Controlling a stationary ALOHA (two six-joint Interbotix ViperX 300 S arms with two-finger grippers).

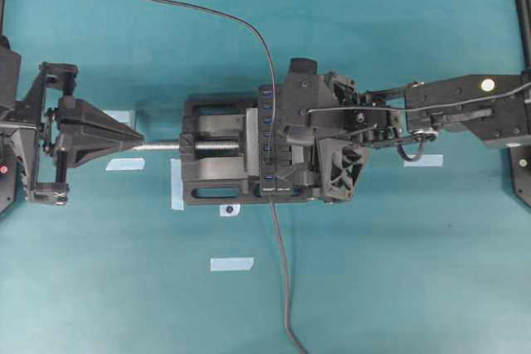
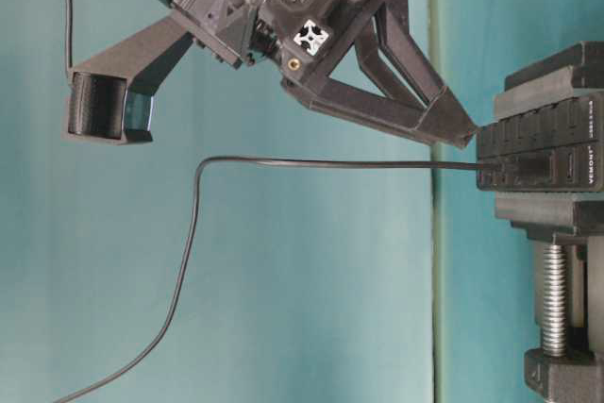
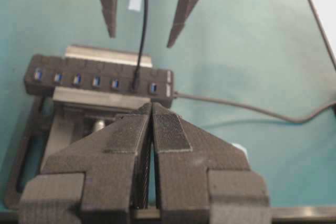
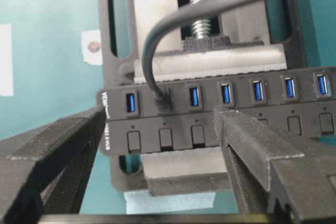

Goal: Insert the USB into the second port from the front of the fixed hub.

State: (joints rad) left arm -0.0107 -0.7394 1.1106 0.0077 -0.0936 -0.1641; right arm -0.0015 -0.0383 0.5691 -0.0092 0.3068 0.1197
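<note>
One port of the fixed hub (image 4: 220, 109), second from its labelled end, is occupied by the USB (image 4: 161, 97), which is seated and let go. The right gripper (image 4: 157, 150) is spread wide astride it; a careless retreat could snag the cable (image 2: 193, 233) and tug the plug loose. The left gripper (image 3: 151, 129) is pressed shut, empty, beyond the vise (image 1: 216, 159). A teal worktop (image 1: 99, 288) with tape marks (image 1: 231, 264) lies beneath.

The USB (image 4: 162, 99) sits in the second port of the fixed hub (image 4: 247, 124), which the vise (image 1: 217, 173) holds on the surface (image 1: 373, 288); my right pincer (image 4: 157, 145) straddles it, my left pincer (image 3: 149, 129) beyond the vise.
</note>
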